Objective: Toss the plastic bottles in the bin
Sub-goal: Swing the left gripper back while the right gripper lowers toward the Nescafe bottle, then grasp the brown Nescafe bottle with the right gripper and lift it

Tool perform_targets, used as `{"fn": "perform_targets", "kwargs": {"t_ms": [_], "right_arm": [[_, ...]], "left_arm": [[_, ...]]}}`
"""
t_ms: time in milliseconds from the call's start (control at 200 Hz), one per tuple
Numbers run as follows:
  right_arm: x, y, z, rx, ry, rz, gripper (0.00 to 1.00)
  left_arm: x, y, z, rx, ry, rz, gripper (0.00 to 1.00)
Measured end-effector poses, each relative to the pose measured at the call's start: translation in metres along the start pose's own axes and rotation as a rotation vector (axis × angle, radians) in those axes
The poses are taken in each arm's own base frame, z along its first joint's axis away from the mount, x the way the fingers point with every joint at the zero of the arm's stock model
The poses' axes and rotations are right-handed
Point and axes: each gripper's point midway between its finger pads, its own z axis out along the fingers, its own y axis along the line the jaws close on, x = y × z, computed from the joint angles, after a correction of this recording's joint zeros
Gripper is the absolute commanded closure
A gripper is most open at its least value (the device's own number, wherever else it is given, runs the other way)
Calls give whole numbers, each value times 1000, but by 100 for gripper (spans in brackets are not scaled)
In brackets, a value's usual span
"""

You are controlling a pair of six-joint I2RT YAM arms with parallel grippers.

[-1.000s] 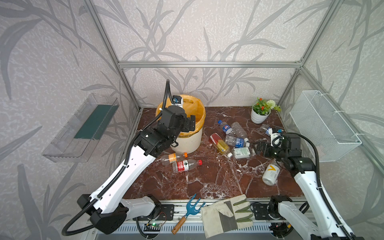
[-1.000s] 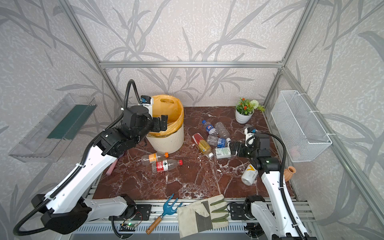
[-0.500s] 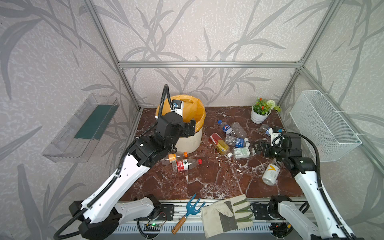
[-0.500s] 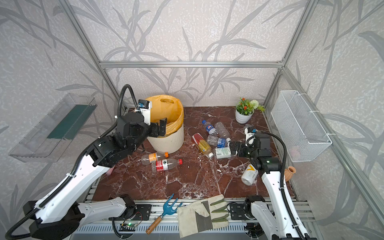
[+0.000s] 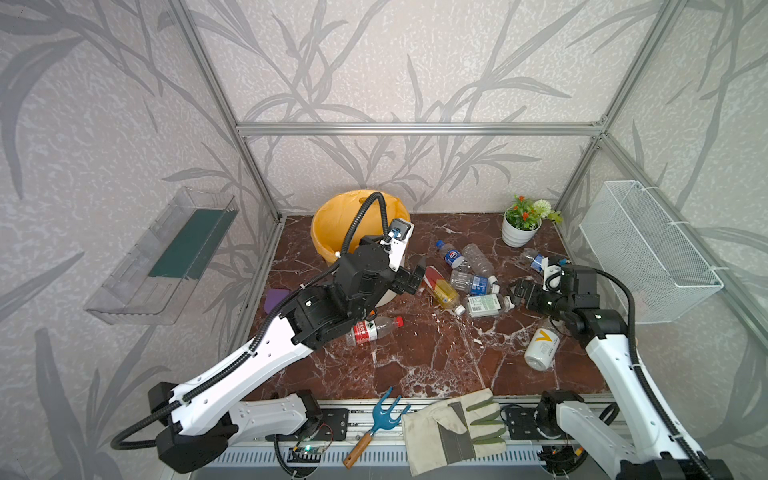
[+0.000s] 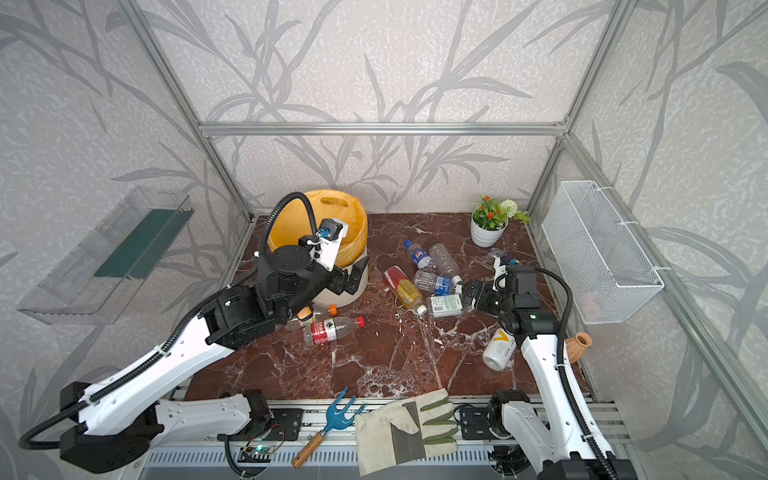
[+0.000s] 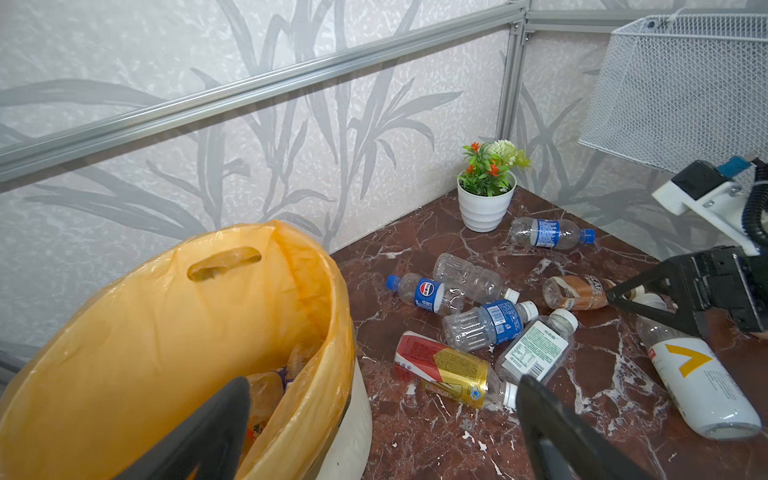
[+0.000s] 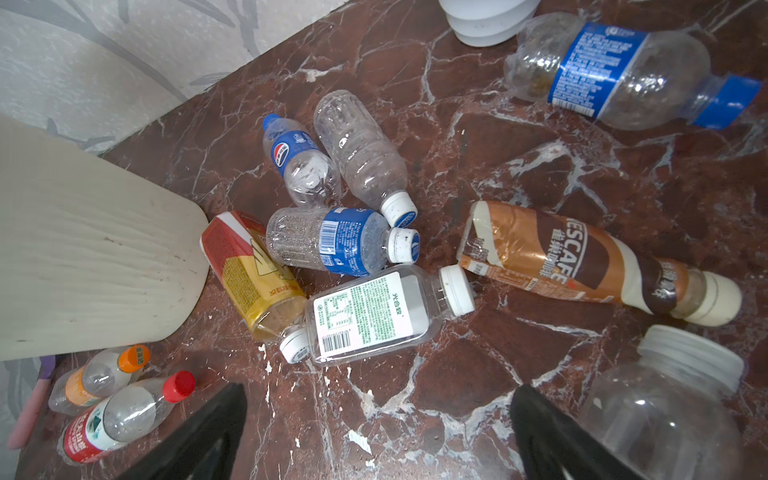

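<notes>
The bin (image 5: 332, 224), cream with an orange bag (image 7: 166, 332), stands at the back left and holds bottles. My left gripper (image 5: 415, 276) hangs open and empty just right of its wall (image 7: 380, 390). Several plastic bottles lie in a cluster on the floor: a red-gold one (image 5: 440, 286), a green-labelled one (image 8: 374, 316), blue-labelled ones (image 8: 328, 243) and a brown one (image 8: 582, 257). My right gripper (image 5: 519, 293) is open over bare floor just to the right of the green-labelled bottle (image 8: 378, 399). A red-capped bottle (image 5: 374, 328) and an orange-capped one (image 6: 316, 311) lie by the left arm.
A white bottle with a yellow mark (image 5: 540, 349) lies beside the right arm. A flower pot (image 5: 519, 232) stands at the back right, and a wire basket (image 5: 648, 249) hangs on the right wall. A glove (image 5: 453, 428) and a blue hand rake (image 5: 382, 419) lie on the front rail.
My left gripper has come away from over the bin, moving right and towards the front to beside its wall, still open. The right arm has barely moved.
</notes>
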Motion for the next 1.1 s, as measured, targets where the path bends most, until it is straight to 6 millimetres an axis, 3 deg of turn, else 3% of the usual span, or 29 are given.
{"fn": "perform_targets", "kwargs": {"t_ms": [125, 365, 445, 630, 820, 1100], "right_arm": [[-4, -17, 6, 45, 4, 72, 1], [-15, -71, 9, 170, -6, 201, 1], [-17, -78, 15, 208, 55, 133, 1], [-46, -75, 35, 282, 143, -176, 1], [-23, -78, 67, 358, 323, -580, 1], [0, -107, 95, 403, 495, -686, 1]], "left_arm": [[12, -14, 15, 39, 42, 49, 1], [37, -35, 42, 91, 129, 106, 1], [41, -37, 46, 94, 141, 111, 1], [47, -42, 51, 111, 157, 131, 1], [46, -45, 52, 135, 149, 151, 1], [42, -44, 47, 175, 121, 148, 1]]}}
